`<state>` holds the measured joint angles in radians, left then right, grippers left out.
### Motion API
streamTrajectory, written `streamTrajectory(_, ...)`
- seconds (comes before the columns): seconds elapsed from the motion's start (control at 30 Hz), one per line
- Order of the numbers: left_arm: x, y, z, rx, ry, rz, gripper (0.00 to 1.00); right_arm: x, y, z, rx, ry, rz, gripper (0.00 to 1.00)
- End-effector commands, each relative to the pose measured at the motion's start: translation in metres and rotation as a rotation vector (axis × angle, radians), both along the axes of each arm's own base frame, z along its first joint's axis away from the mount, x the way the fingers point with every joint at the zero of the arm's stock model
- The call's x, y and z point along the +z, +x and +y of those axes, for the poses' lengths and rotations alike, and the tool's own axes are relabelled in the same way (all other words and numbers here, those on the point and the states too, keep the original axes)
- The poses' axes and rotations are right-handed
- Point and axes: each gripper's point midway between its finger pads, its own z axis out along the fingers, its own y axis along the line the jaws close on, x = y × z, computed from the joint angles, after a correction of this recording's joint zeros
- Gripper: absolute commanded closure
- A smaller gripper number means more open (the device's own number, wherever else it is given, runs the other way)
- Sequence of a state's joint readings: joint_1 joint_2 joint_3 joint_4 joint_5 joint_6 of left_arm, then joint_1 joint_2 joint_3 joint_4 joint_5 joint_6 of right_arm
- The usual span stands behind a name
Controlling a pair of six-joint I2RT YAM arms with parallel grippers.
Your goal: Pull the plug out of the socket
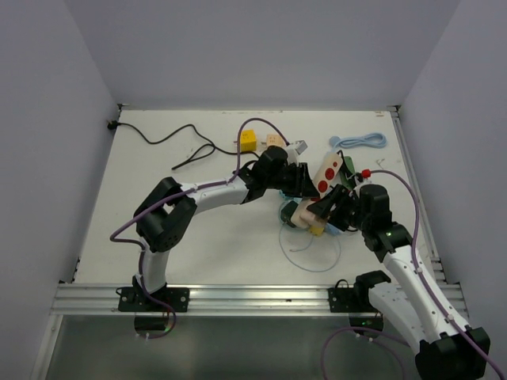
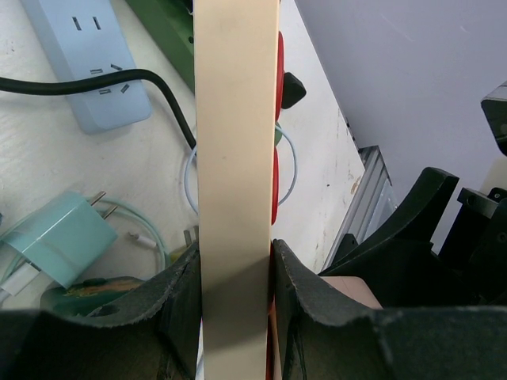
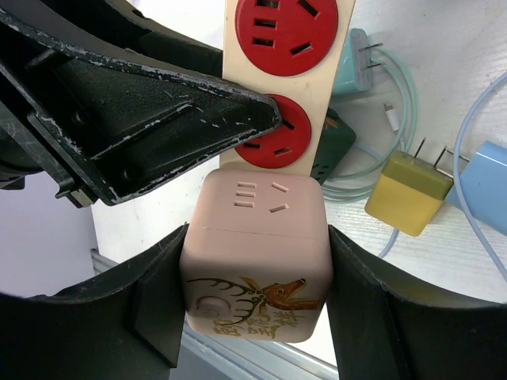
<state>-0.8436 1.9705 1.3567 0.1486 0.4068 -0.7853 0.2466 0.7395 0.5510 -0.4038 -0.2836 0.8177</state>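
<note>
The socket (image 2: 236,158) in hand is a cream strip with red outlets (image 3: 285,32), not a dark green one. My left gripper (image 2: 235,277) is shut on its broad faces and holds it above the table. The plug (image 3: 255,253), a pink cube with a deer drawing, sits on the strip's near end, against the second red outlet. My right gripper (image 3: 255,273) is closed on it, one finger pressed to each side. From above, the strip (image 1: 330,169) lies between both grippers, and the plug (image 1: 301,212) is at its lower end.
A dark green strip (image 2: 162,32) and a light blue strip (image 2: 87,63) lie on the table below. A teal charger (image 2: 59,237) and a yellow charger (image 3: 412,190) with thin cables lie close by. A black cable (image 1: 182,142) and a yellow cube (image 1: 248,140) are further back.
</note>
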Motion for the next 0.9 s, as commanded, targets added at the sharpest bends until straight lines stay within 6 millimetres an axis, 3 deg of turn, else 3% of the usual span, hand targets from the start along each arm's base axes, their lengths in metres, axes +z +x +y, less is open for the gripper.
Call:
streamTrajectory(0.0, 0.083, 0.006, -0.013, -0.011, -0.168, -0.138, 0.76, 0.015, 0.002, 0.003, 0.034, -0.008, -0.064, 0.80)
streamTrajectory(0.03, 0.081, 0.004, -0.014, -0.024, -0.168, -0.131, 0.68, 0.017, 0.002, 0.002, 0.036, -0.013, -0.070, 0.82)
streamTrajectory(0.13, 0.082, 0.003, -0.016, -0.041, -0.173, -0.131, 0.58, 0.023, 0.003, 0.003, 0.054, -0.020, -0.099, 0.85)
streamTrajectory(0.17, 0.083, 0.002, -0.017, -0.045, -0.178, -0.128, 0.48, 0.025, 0.003, 0.004, 0.060, -0.016, -0.109, 0.86)
streamTrajectory(0.33, 0.084, -0.003, -0.024, -0.083, -0.196, -0.119, 0.35, 0.026, 0.003, 0.006, 0.076, -0.014, -0.113, 0.89)
streamTrajectory(0.4, 0.084, -0.003, -0.027, -0.093, -0.192, -0.113, 0.34, 0.028, 0.003, 0.006, 0.078, -0.014, -0.120, 0.89)
streamTrajectory(0.63, 0.042, -0.005, -0.031, -0.107, -0.078, -0.074, 0.34, 0.052, 0.003, 0.007, 0.088, 0.003, -0.205, 0.91)
streamTrajectory(0.87, 0.030, 0.003, -0.034, -0.085, -0.043, -0.076, 0.38, 0.064, -0.001, 0.009, 0.105, 0.020, -0.237, 0.92)
